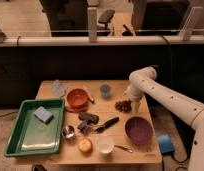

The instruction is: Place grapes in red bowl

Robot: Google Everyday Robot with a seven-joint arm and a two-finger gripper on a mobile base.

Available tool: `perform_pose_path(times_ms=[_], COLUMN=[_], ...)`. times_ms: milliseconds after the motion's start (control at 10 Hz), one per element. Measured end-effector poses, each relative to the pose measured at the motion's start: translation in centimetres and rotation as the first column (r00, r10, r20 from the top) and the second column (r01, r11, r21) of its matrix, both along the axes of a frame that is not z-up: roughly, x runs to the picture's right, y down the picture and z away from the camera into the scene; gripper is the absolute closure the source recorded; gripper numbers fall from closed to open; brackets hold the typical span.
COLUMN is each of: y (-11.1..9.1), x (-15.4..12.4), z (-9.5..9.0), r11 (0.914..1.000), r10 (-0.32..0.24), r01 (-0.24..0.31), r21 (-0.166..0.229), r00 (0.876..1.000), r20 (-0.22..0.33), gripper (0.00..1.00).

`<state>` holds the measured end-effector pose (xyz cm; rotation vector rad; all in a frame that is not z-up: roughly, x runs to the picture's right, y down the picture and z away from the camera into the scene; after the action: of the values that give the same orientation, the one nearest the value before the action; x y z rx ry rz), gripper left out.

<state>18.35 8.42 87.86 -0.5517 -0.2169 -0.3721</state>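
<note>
The grapes are a small dark reddish-purple cluster lying on the wooden table, right of centre. The red bowl is orange-red and stands on a matching plate, left of the grapes and apart from them. My gripper hangs from the white arm that comes in from the right. It is low over the table, just right of the grapes and very close to them.
A purple bowl stands at the front right. A green tray with a blue sponge is on the left. A blue cup, dark tools, a metal cup, an orange and a small white bowl also stand there.
</note>
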Motion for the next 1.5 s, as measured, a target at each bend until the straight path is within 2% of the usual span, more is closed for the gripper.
perform_pose_path(times_ms=[200, 500, 600, 800, 900, 1100, 1300, 1400, 1500], y=[1.0, 2.0, 2.3, 2.7, 2.8, 3.1, 3.2, 3.1, 2.6], x=[0.2, 0.3, 0.3, 0.0, -0.2, -0.2, -0.3, -0.3, -0.1], z=[1.5, 3.2, 3.6, 4.3, 4.5, 4.7, 4.7, 4.6, 4.2], r11=[0.9992, 0.9969, 0.9961, 0.9949, 0.9943, 0.9935, 0.9934, 0.9942, 0.9954], r10=[0.004, 0.014, 0.014, 0.013, 0.011, 0.010, 0.007, 0.005, 0.004], r01=[-0.004, -0.013, -0.014, -0.012, -0.009, -0.007, -0.004, -0.002, -0.001], r21=[-0.040, -0.078, -0.088, -0.100, -0.106, -0.114, -0.114, -0.108, -0.095], r00=[1.000, 1.000, 1.000, 1.000, 1.000, 1.000, 1.000, 1.000, 1.000], r20=[-0.002, 0.003, 0.005, 0.014, 0.019, 0.024, 0.027, 0.027, 0.025], gripper=[0.20, 0.20, 0.24, 0.42, 0.55, 0.72, 0.92, 0.98, 1.00])
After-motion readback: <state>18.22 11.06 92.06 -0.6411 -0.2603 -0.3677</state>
